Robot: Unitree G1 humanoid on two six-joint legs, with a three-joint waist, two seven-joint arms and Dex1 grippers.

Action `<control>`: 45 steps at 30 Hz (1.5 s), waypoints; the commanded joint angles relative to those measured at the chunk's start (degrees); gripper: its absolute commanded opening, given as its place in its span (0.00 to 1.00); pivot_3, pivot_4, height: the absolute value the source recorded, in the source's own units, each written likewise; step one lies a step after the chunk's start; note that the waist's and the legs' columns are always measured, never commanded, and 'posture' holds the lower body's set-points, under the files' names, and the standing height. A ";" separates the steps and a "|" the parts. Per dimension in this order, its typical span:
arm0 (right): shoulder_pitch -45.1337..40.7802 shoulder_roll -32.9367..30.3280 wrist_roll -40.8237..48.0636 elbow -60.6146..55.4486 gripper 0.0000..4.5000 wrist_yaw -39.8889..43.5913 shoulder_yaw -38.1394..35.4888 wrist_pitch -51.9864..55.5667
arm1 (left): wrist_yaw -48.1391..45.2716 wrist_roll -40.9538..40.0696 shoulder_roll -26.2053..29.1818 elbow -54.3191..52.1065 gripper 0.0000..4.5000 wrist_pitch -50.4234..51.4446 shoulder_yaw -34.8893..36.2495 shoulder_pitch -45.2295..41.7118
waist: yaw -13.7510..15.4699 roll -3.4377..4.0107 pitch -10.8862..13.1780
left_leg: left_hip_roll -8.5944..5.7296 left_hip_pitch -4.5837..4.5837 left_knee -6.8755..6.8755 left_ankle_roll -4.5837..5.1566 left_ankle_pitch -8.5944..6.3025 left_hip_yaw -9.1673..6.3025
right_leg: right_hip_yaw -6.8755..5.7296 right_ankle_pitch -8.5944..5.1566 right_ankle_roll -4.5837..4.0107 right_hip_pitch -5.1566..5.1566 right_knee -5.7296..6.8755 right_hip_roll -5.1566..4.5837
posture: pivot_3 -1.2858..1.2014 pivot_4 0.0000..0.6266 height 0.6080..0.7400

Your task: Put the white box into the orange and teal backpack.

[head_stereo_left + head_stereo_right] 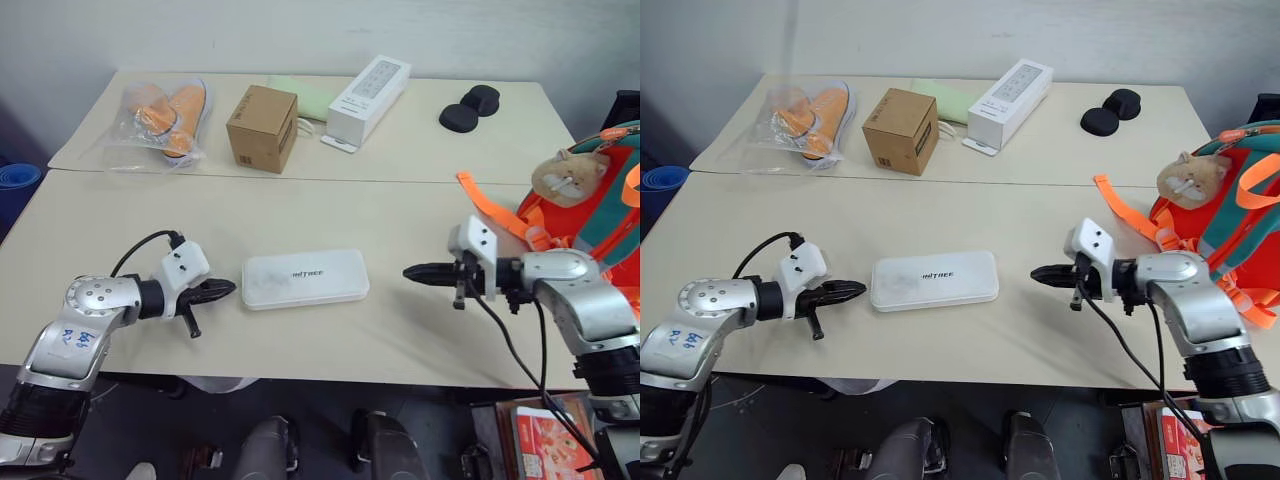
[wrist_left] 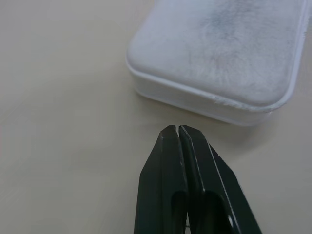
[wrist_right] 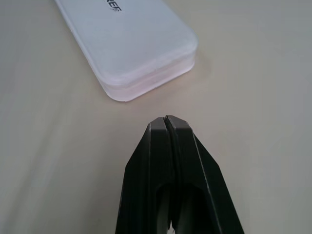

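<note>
We count one flat white rounded-corner plastic box [image 1: 305, 279], lying on the near beige table [image 1: 400, 220] between two grippers; its dark lettering is too small to read fully. The left gripper [image 1: 230, 288] and right gripper [image 1: 408, 271] each have their fingers pressed together, empty, near opposite ends of the box. One rounded orange and teal backpack [image 1: 610, 215] stands at the table's right edge. Beyond, we see one brown cardboard cube [image 1: 262, 128], one long white carton [image 1: 368, 100] and two black round pads [image 1: 470, 108].

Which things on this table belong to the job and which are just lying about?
Job: white box; orange and teal backpack; left end effector and right end effector, both shut, either side of the box.
Lying about: brown cardboard cube; long white carton; bagged orange shoes; two black pads.
</note>
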 commanded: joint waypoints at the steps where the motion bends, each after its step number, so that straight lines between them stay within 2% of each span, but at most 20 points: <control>1: -2.80 2.65 -4.07 2.75 0.00 -1.65 2.33 -3.29 | 0.81 1.91 -1.40 0.98 0.02 0.34 -2.04 -2.83 | -0.03 0.00 0.00 | 0.00 0.01 0.08 0.02 0.01 0.04 | -0.09 0.01 0.02 0.00 0.01 -0.01 | 0.52 0.24 1.00; 14: 0.10 3.48 -2.21 -4.02 0.00 1.92 1.46 0.25 | 2.84 5.31 -9.22 9.11 0.02 -1.03 -4.89 -12.19 | 0.11 0.00 0.00 | 0.01 -0.02 0.34 0.08 0.00 -0.03 | -0.19 0.03 0.05 0.02 0.45 -0.02 | 0.52 0.24 1.00; 19: 2.29 2.39 -2.76 -5.02 0.00 1.24 0.32 0.70 | -0.49 4.89 -8.11 12.93 0.02 0.47 -4.60 -13.24 | 0.02 0.00 0.00 | 0.01 -0.02 0.38 0.08 0.00 -0.02 | -0.19 0.03 0.05 0.02 0.50 -0.02 | 0.52 0.24 1.00; 23: 2.84 1.25 -3.54 -3.97 0.00 1.20 -0.13 -0.37 | -5.64 0.64 -4.92 17.27 0.21 8.96 -1.49 -14.57 | -0.04 0.00 0.00 | 0.02 -0.01 0.39 0.08 0.00 -0.02 | -0.21 0.02 0.04 0.02 0.50 -0.01 | 0.52 0.24 1.00; 28: 2.66 1.32 -3.67 -3.21 0.00 1.04 -0.61 -0.75 | -11.71 -8.36 -2.73 21.90 0.56 25.56 1.90 -19.41 | -0.08 0.00 0.00 | 0.04 -0.01 0.43 0.07 0.01 -0.02 | -0.20 0.02 0.04 0.02 0.54 0.05 | 0.52 0.24 1.00; 34: 3.05 1.84 -3.86 -3.05 0.00 0.75 -0.31 -1.41 | -14.36 -11.88 -3.28 29.19 0.98 35.60 1.28 -25.93 | 0.05 -0.03 0.01 | -0.05 -0.04 0.50 0.12 0.03 -0.02 | -0.21 0.02 0.05 0.04 0.58 0.09 | 0.52 0.24 1.00; 39: 2.96 2.39 -4.00 -3.37 0.00 0.62 0.10 -1.36 | -15.43 -10.88 -5.86 34.83 0.99 38.20 -2.94 -30.23 | 0.02 -0.04 0.02 | -0.05 -0.04 0.52 0.12 0.04 -0.02 | -0.21 0.02 0.05 0.04 0.61 0.14 | 0.52 0.24 1.00; 45: 2.02 3.25 -4.67 -2.38 0.00 0.53 0.59 -1.90 | -16.56 -10.11 -12.40 39.13 0.99 39.11 -8.04 -33.89 | 0.23 -0.05 0.02 | -0.08 -0.04 0.58 0.13 0.06 -0.02 | -0.19 0.02 0.05 0.05 0.63 0.20 | 0.52 0.24 1.00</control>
